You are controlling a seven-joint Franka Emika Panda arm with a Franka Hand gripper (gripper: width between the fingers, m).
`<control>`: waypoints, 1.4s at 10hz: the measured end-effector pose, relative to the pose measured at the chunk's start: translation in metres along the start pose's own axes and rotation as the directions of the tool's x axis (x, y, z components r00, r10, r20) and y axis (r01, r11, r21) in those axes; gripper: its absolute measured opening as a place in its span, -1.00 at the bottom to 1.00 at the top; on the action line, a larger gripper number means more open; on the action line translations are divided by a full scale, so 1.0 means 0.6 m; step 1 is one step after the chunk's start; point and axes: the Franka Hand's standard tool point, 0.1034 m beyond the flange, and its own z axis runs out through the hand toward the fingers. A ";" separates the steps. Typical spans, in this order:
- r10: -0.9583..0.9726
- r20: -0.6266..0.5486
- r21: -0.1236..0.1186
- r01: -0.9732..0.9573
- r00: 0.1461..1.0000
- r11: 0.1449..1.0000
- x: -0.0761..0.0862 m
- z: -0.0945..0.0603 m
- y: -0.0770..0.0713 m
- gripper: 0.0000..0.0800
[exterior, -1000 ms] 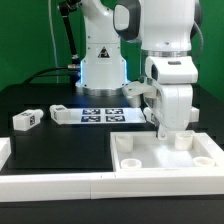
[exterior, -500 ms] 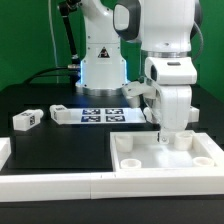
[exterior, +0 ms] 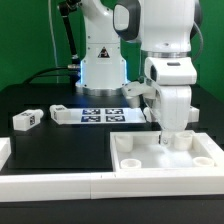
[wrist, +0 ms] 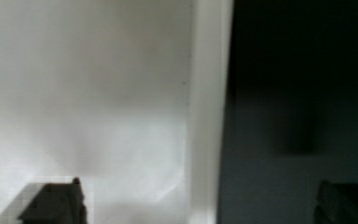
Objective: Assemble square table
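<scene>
Down at the far rim of the top [exterior: 165,160], on the bench [exterior: 60,145] toward the exterior view's right, the gripper [exterior: 172,139] hangs with fingers spread, likely to straddle that edge; one leg [exterior: 27,119] lies well apart

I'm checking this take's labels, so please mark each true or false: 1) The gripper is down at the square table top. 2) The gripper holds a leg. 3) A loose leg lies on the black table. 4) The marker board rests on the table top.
1) True. The gripper is down at the far rim of the square table top.
2) False. In the wrist view the fingers are wide apart, with only the top's edge between them.
3) True. One leg lies on the black table, towards the exterior view's left.
4) False. The marker board lies flat on the black table, beyond the top.
</scene>
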 end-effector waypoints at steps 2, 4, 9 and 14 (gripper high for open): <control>0.000 0.000 0.000 0.000 1.000 1.000 0.000 0.000 0.000 0.62; 0.039 -0.004 -0.013 -0.039 0.999 0.999 0.003 -0.007 -0.007 0.62; 0.504 0.009 -0.022 -0.503 0.864 0.864 0.066 -0.097 -0.062 0.62; 0.767 -0.024 -0.009 -0.767 0.642 0.642 0.106 -0.107 -0.069 0.62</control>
